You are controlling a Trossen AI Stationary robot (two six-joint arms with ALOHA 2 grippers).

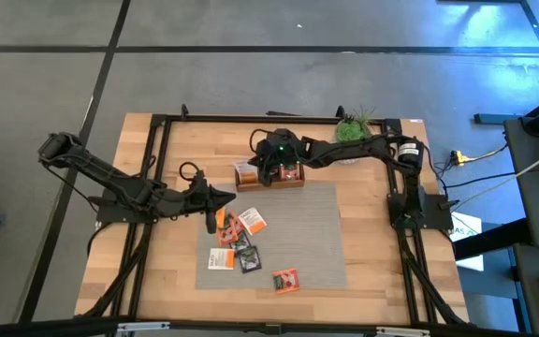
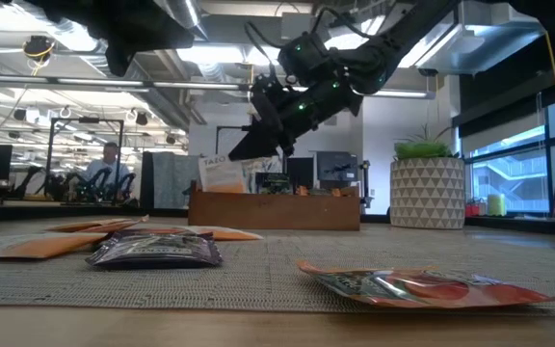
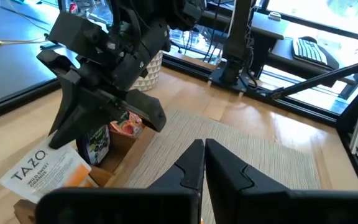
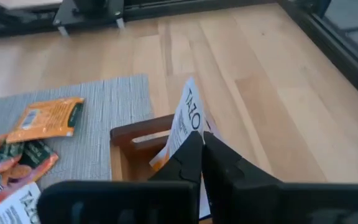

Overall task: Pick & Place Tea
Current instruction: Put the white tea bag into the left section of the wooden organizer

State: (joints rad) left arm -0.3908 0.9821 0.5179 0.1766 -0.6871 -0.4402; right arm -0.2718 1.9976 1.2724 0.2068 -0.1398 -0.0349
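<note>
Over the wooden tray [image 1: 270, 178] | right gripper [image 1: 271, 166] closed, holding a sachet [image 4: 188, 121] | left gripper [image 1: 215, 221] closed, idle above loose sachets [image 1: 239, 245].

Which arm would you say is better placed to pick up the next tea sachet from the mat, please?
Left. The left hand hovers beside the loose sachets on the mat, while the right hand is over the wooden tray.

Left claw [image 3: 202, 163] closed, right claw [image 4: 202, 152] (raised) closed

Wooden tray [image 1: 269, 178] at the mat's [image 1: 321, 234] far edge; loose sachets [image 1: 237, 241] on its left half; plant pot [image 1: 352, 131] behind
</note>
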